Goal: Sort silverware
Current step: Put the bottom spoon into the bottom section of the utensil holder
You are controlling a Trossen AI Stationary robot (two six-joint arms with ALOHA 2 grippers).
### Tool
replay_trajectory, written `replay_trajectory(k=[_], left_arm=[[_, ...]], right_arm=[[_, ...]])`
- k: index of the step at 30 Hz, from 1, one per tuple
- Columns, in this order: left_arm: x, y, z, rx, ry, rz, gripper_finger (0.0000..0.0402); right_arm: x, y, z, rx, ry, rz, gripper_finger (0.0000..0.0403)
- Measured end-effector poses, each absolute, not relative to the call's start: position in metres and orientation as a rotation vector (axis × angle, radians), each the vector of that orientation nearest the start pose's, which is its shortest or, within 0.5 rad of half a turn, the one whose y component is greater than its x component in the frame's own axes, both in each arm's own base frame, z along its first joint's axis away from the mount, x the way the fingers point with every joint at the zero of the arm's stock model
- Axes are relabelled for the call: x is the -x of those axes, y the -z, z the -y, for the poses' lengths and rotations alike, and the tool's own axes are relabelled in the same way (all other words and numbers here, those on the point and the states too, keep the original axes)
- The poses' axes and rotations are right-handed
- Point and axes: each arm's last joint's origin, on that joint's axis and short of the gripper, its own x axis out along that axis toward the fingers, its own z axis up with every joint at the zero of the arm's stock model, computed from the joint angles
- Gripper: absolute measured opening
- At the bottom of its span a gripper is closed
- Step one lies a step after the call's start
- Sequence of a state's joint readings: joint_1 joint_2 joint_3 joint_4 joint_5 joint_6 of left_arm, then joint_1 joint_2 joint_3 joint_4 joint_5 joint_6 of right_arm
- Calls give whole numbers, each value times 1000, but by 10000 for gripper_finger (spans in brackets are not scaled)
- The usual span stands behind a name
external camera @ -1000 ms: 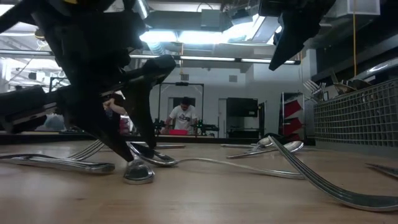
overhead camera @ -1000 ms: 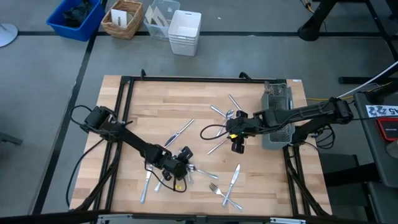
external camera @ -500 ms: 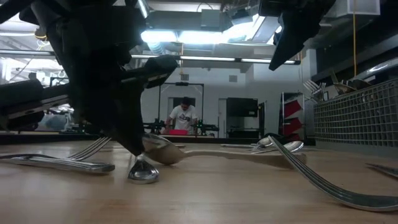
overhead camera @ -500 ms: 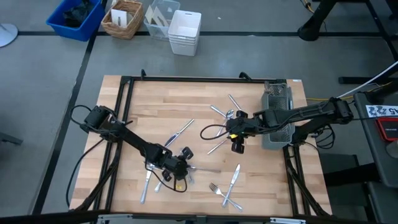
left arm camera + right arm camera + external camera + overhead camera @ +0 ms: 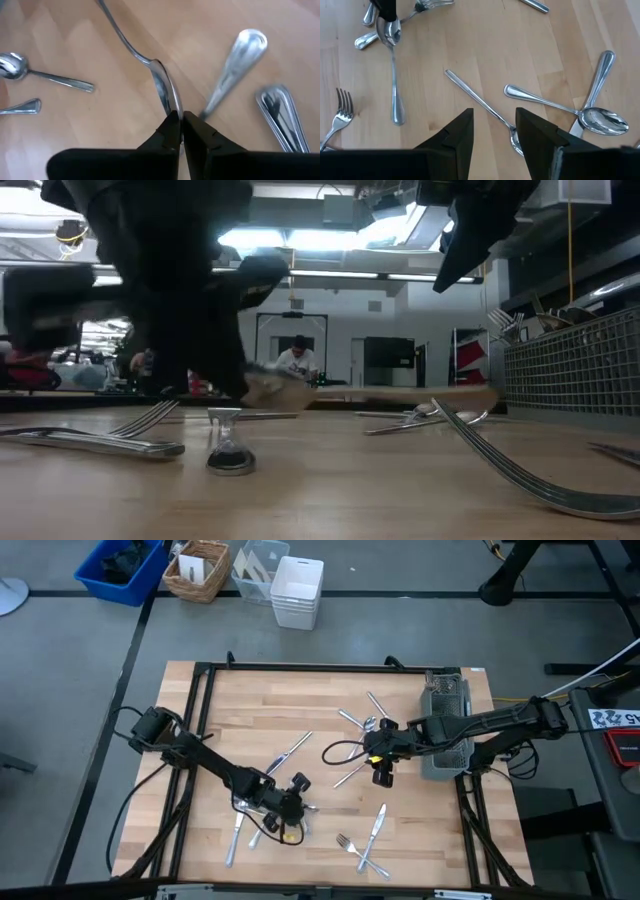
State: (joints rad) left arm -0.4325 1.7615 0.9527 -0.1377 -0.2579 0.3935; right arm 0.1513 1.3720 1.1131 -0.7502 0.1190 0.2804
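sorting is judged barely begun; most silverware (image 5: 362, 852) is seen scattered on the bench (image 5: 200, 720), the caddy (image 5: 434, 676) contents unclear. left gripper (image 5: 180, 131) jaws are clamped on a spoon (image 5: 162, 90), raised off the bench; right gripper (image 5: 494, 131) jaws are held apart over the middle.

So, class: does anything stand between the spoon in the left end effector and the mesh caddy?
Yes: the right end effector, open, hovers over mid-table roughly on the line from the spoon, gripped by the left end effector, to the caddy. Its arm also reaches across above the caddy.
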Motion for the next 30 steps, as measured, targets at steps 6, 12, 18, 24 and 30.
replay_trajectory(k=[6, 12, 18, 24, 30], left_arm=[[-315, -159, 129, -554, 276, -814, 4], [-328, -164, 103, -273, 91, -789, 3], [-343, -169, 67, 51, -45, -728, 3], [-359, -182, 36, 463, -38, -581, 2], [-367, -195, 2, 722, 54, -477, 2]], right_arm=[[-269, -276, -38, -78, 78, -996, 147], [-271, -277, -38, 18, 28, -977, 147], [-275, -280, -38, 120, -5, -926, 147], [-275, -280, -36, 212, 30, -924, 147], [-272, -281, -51, 366, 67, -908, 147]])
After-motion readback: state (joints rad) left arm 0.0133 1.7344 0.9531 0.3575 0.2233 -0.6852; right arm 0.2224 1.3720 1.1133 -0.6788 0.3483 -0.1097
